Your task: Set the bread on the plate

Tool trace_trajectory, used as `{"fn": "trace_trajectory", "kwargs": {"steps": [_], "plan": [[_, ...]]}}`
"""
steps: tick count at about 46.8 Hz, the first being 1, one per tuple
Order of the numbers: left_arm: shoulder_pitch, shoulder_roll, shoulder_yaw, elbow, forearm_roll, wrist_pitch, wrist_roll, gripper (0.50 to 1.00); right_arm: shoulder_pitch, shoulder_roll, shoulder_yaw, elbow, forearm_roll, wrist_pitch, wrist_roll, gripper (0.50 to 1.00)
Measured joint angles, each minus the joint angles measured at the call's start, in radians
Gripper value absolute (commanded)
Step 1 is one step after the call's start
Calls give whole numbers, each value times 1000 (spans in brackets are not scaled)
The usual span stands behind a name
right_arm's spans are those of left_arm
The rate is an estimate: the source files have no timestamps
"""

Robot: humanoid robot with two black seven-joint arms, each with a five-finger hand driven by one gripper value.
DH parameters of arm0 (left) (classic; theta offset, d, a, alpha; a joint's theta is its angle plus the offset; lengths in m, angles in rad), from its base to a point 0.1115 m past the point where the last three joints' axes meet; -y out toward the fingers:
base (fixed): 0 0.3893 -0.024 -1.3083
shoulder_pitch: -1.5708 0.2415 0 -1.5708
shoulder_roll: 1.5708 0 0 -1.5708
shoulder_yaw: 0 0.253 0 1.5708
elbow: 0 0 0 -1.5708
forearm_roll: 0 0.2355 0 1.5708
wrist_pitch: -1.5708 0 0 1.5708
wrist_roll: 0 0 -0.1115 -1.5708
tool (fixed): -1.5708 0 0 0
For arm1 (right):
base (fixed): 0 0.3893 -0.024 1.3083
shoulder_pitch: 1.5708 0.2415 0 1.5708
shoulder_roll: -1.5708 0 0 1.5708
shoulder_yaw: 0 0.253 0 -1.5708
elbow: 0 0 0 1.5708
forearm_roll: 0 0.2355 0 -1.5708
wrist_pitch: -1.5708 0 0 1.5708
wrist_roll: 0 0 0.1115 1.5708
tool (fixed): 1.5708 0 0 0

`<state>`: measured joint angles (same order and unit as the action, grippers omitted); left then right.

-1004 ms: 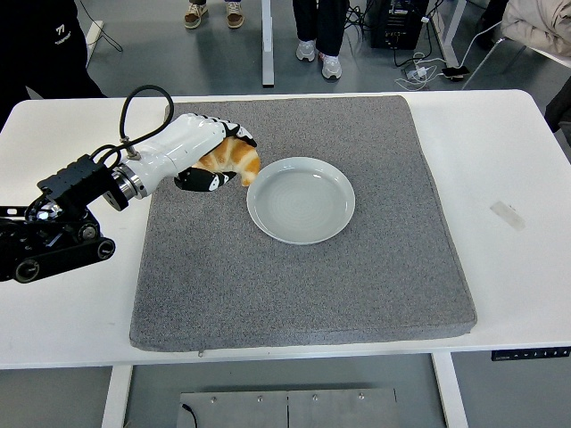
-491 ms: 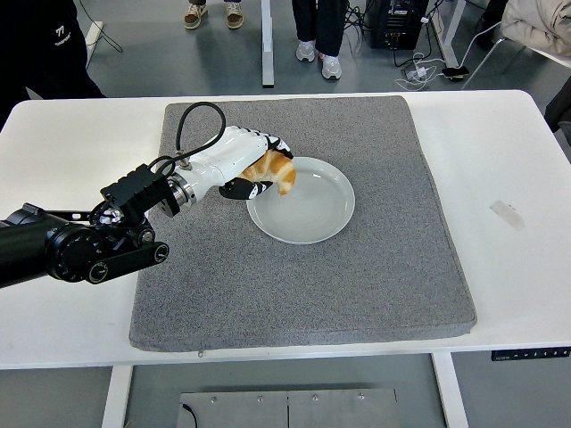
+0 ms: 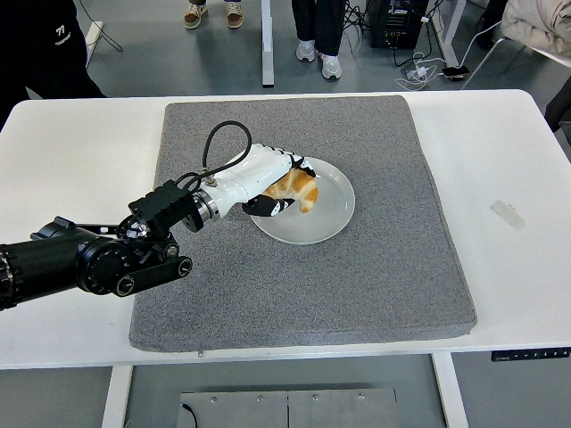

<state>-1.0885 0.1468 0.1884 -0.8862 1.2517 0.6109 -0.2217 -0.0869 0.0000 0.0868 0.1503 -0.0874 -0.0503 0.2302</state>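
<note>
The left hand [image 3: 272, 183], fingers closed around the croissant [image 3: 297, 189], holds it over the left part of the white plate [image 3: 332, 214] on the grey mat [image 3: 357, 285], so only lowering and release appear to remain.

txt: none legible | dark top [image 3: 40, 45] upper left: small white logo, unreadable
</note>
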Motion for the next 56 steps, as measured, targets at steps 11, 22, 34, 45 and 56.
{"fn": "trace_trajectory", "kwargs": {"steps": [11, 22, 34, 45, 56], "plan": [[15, -9, 7, 30, 0, -11, -2, 500, -1, 0, 0, 0, 0, 1, 0, 1000], [29, -22, 10, 55, 0, -13, -4, 500, 0, 0, 0, 0, 0, 1, 0, 1000], [42, -33, 10, 64, 0, -14, -4, 500, -1, 0, 0, 0, 0, 1, 0, 1000], [50, -47, 8, 89, -25, -14, -4, 500, -1, 0, 0, 0, 0, 0, 0, 1000], [55, -47, 1, 90, -47, -14, -4, 753, -1, 0, 0, 0, 0, 1, 0, 1000]]}}
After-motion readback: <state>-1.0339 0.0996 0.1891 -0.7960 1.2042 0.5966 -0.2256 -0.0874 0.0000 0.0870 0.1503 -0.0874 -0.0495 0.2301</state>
